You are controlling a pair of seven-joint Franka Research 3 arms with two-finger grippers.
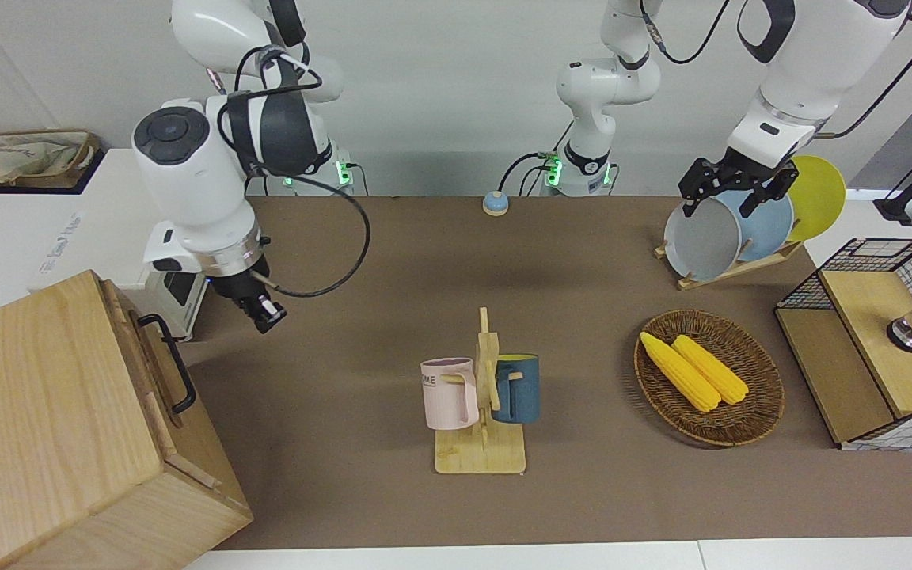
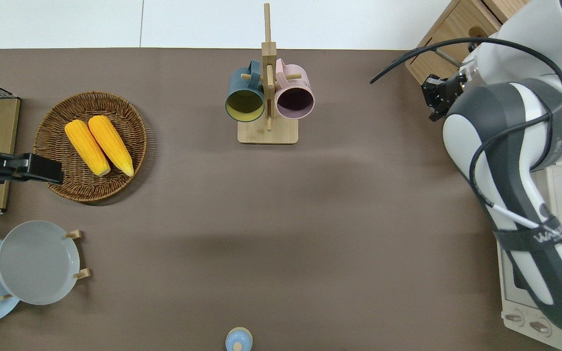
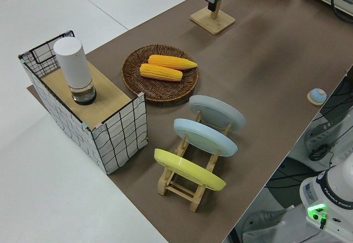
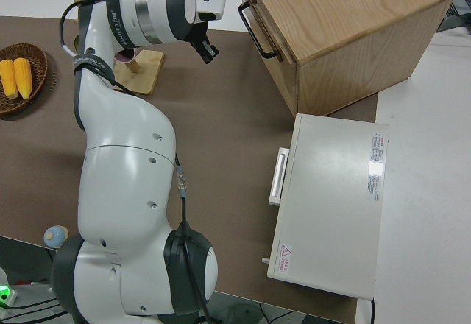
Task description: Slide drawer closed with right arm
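The light-wood drawer (image 1: 146, 372) sits pushed in, flush with its wooden cabinet at the right arm's end of the table. Its black bar handle (image 1: 171, 360) is free. The drawer also shows in the right side view (image 4: 266, 15) and partly in the overhead view (image 2: 449, 29). My right gripper (image 1: 264, 313) hangs in the air clear of the handle, over the brown table just beside the cabinet (image 2: 434, 95). Its fingers are together and hold nothing (image 4: 207, 50). The left arm is parked, its gripper (image 1: 729, 190) open.
A white toaster oven (image 4: 331, 206) stands beside the cabinet, nearer the robots. A mug rack (image 1: 481, 396) with two mugs stands mid-table. A corn basket (image 1: 709, 380), a plate rack (image 1: 729, 229) and a wire-mesh box (image 1: 868, 348) are at the left arm's end.
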